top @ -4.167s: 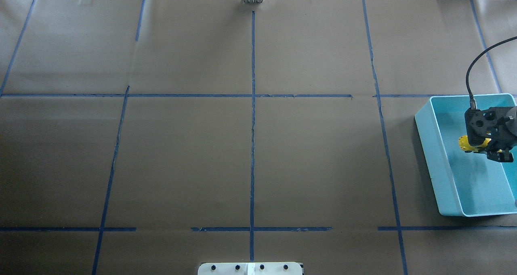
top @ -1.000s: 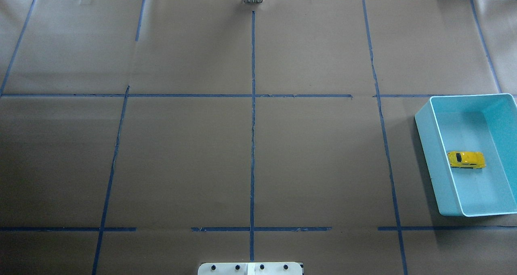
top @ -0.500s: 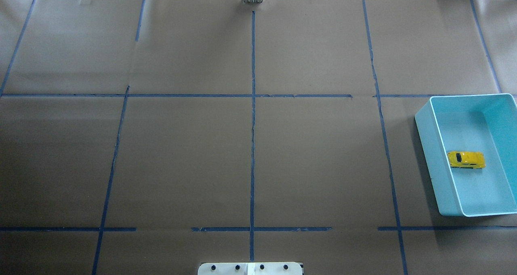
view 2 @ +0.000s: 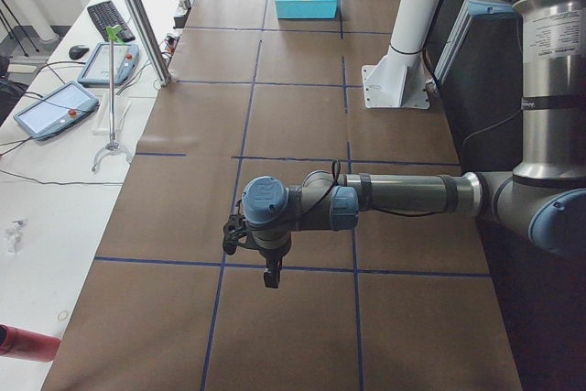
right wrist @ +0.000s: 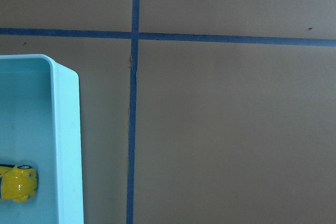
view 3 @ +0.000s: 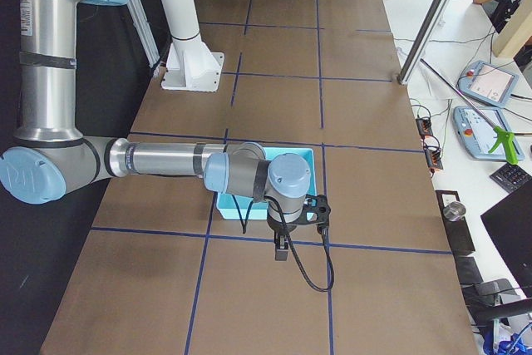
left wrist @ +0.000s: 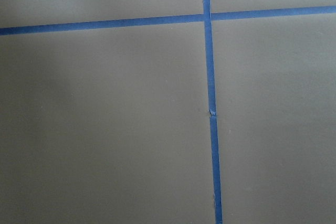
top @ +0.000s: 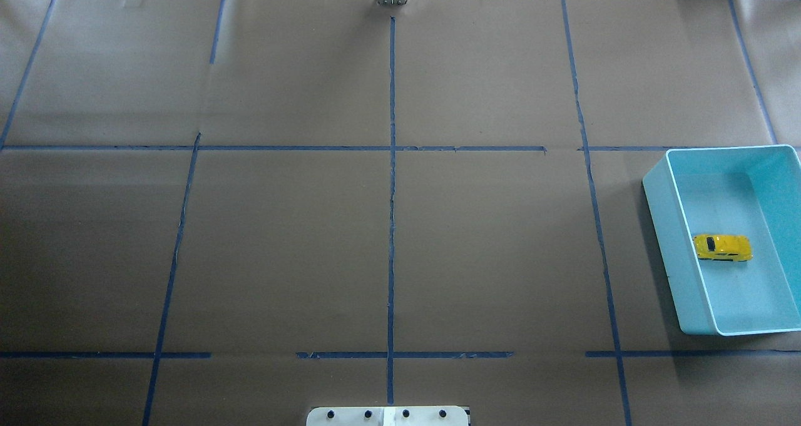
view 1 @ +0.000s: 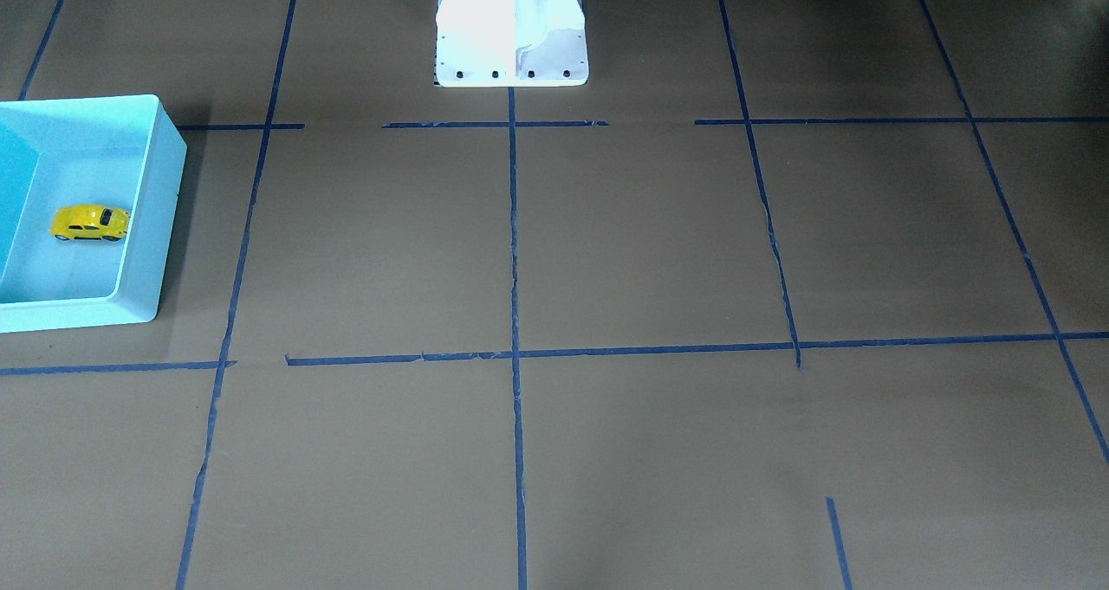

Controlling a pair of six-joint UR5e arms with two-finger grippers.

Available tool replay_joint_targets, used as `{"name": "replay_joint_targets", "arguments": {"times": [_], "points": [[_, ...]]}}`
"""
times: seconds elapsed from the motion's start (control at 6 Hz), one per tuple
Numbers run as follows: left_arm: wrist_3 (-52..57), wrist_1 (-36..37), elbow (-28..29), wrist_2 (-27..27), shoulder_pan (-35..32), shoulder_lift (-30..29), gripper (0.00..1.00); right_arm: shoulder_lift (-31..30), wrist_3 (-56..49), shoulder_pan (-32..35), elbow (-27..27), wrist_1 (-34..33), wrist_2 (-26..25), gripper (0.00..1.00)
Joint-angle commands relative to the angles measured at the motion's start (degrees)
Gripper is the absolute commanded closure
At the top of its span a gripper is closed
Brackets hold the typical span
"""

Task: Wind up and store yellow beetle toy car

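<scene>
Yellow beetle toy car (top: pixel 722 248) sits on its wheels inside the turquoise bin (top: pixel 676 251), one end just beside the bin's long wall, nothing touching it. Right gripper (view 3: pixel 283 253) hangs over the brown paper just outside the bin; jaw width can't be told. Left gripper (view 2: pixel 271 279) is well apart from the bin, at the table's other end; its jaw width can't be told either.

One yellow beetle toy car (top: pixel 722 248), one turquoise bin (top: pixel 666 226), one white pedestal (view 1: pixel 511 27) — and two robot arms, the left arm (view 2: pixel 403 194) and the right arm (view 3: pixel 162 160).
</scene>
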Motion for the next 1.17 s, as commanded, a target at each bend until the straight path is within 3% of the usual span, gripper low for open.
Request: {"name": "replay_joint_targets", "arguments": {"times": [0.0, 0.33, 0.67, 1.0], "points": [[0.0, -0.01, -0.05, 0.0, 0.0, 0.0, 0.0, -0.04, 0.65, -0.01, 0.15, -0.4, 0.73, 0.0], [0.09, -0.1, 0.12, 0.09, -0.09, 0.0, 0.0, 0.14, 1.71, -0.01, -0.29, -0.49, 0.2, 0.0], [0.09, -0.1, 0.65, 0.09, -0.35, -0.17, 0.0, 0.4, 3.74, -0.01, 1.72, -6.69, 0.12, 0.0], [0.09, -0.1, 0.74, 0.09, -0.35, -0.17, 0.0, -0.48, 3.56, -0.01, 1.91, -7.44, -0.93, 0.0]]}}
